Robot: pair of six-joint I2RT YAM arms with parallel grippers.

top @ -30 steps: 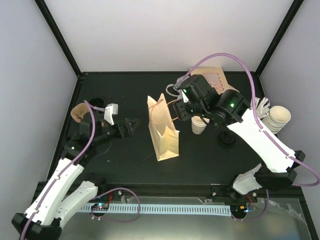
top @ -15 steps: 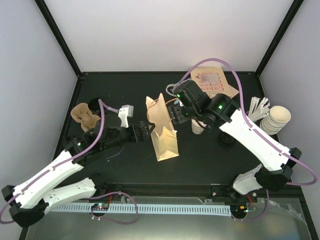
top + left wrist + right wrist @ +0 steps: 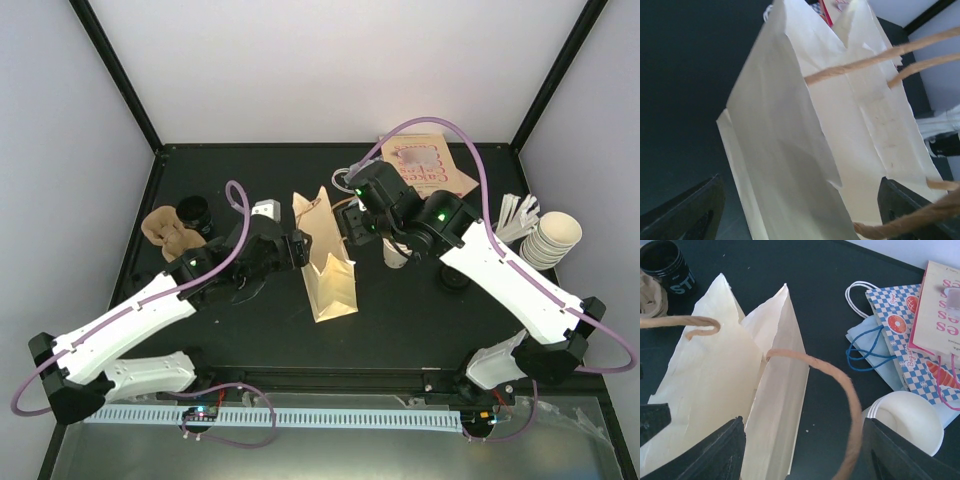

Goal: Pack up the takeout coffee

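The takeout coffee, seemingly the white paper cup (image 3: 453, 277), stood on the table (image 3: 400, 330) to the right of the tan paper bag (image 3: 328, 268), outside it and untouched. The left gripper (image 3: 800, 200) straddled the bag's side, jaws wide, gripping nothing; the right gripper (image 3: 802, 440) hung wide over the rim and a twine handle (image 3: 840, 385). Opening the bag seemed in hand — next, each gripper needed to pinch a wall, then part them.

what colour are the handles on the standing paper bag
Tan-brown twisted cord handles on a cream bag. They show best in the right wrist view.
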